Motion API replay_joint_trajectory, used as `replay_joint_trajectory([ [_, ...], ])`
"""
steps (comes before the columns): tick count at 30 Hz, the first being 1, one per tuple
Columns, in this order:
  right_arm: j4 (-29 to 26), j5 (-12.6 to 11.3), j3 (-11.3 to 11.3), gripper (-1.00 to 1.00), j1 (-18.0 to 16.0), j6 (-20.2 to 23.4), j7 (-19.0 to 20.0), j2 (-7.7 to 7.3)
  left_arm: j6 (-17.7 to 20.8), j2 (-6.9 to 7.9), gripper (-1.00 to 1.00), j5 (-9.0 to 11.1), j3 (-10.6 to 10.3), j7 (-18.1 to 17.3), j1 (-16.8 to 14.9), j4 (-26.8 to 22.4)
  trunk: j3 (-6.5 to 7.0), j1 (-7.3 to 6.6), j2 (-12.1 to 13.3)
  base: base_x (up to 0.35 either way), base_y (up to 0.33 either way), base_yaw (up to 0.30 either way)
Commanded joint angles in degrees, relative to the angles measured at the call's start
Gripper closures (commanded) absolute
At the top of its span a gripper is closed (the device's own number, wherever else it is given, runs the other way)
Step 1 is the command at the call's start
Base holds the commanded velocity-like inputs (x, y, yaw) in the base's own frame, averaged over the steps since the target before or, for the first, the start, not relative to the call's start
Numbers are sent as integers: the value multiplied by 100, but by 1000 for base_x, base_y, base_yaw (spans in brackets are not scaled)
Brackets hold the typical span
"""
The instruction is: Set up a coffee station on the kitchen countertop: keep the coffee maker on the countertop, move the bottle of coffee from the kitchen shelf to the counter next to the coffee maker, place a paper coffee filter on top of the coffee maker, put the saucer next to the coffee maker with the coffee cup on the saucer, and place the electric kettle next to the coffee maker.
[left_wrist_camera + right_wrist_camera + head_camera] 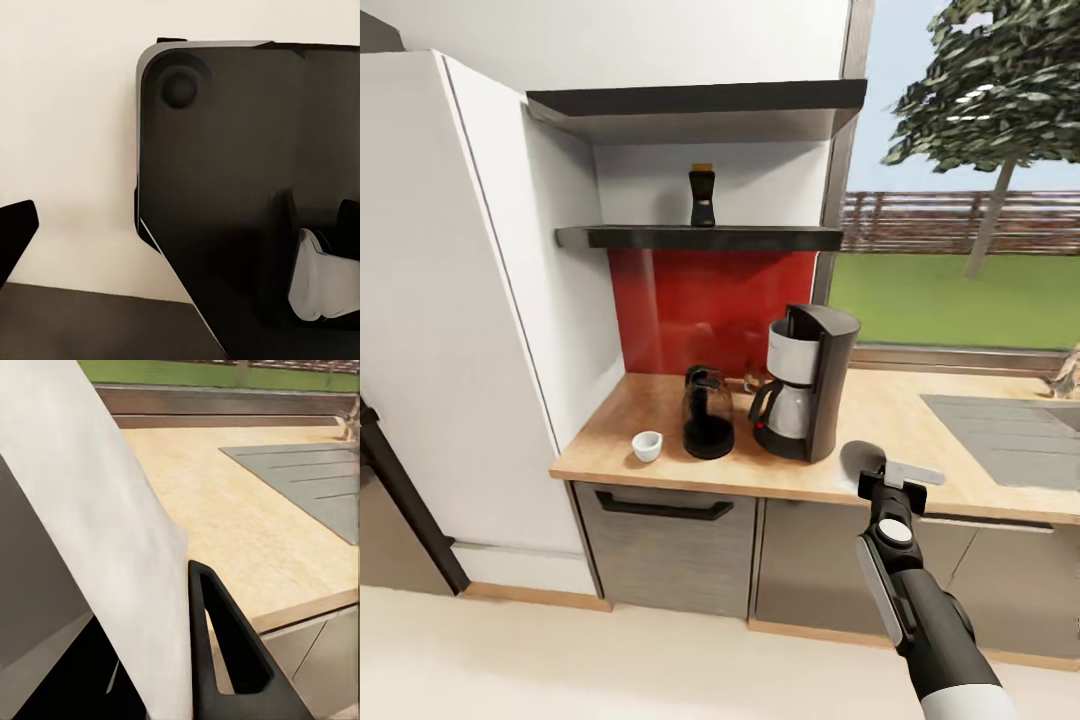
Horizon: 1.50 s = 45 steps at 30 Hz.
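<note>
The bottle of coffee (702, 195) stands on the kitchen shelf (700, 238), dark with a yellow cap. Below it, on the kitchen countertop (900, 420), the tall grey coffee maker (810, 395) stands with the dark electric kettle (708, 412) just to its left. The white coffee cup (647, 446) sits left of the kettle. My right gripper (890, 478) hovers over the counter's front edge, right of the coffee maker, shut on the paper coffee filter (913, 472). In the right wrist view the white filter (105, 532) lies against a black finger (225, 652). The saucer is out of view.
A grey sink (1010, 435) is set into the counter at the right, under a window. A tall white cabinet (450, 300) borders the counter on the left, with a second shelf (700, 98) higher up. In the left wrist view two black fingers show, the right one against a dark panel (247, 195).
</note>
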Motion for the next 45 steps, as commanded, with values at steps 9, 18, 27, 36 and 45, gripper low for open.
replay_joint_trajectory([
  [9, -7, -9, 4, 100, -6, 34, -25, 2, -11, 1, -100, 56, -32, 0, -1, -3, -13, 4, -13, 0, 75, -15],
  [18, -7, -13, 4, 100, -6, 34, -25, 2, -11, 1, -100, 57, -30, 0, -1, -3, -13, 4, -13, 0, 162, -2],
  [27, -7, -10, 4, 100, -6, 34, -25, 2, -11, 1, -100, 57, -36, 0, -1, -3, -13, 4, -13, 0, 313, -232],
  [36, -7, -9, 4, 100, -6, 34, -25, 2, -11, 3, -100, 59, -30, 0, -1, -3, -13, 4, -13, 0, 222, -106],
  [45, -7, -8, 4, 100, -6, 28, -25, 2, -11, 10, -100, 64, -21, 0, -1, -3, -13, 4, -13, 0, 14, -1],
])
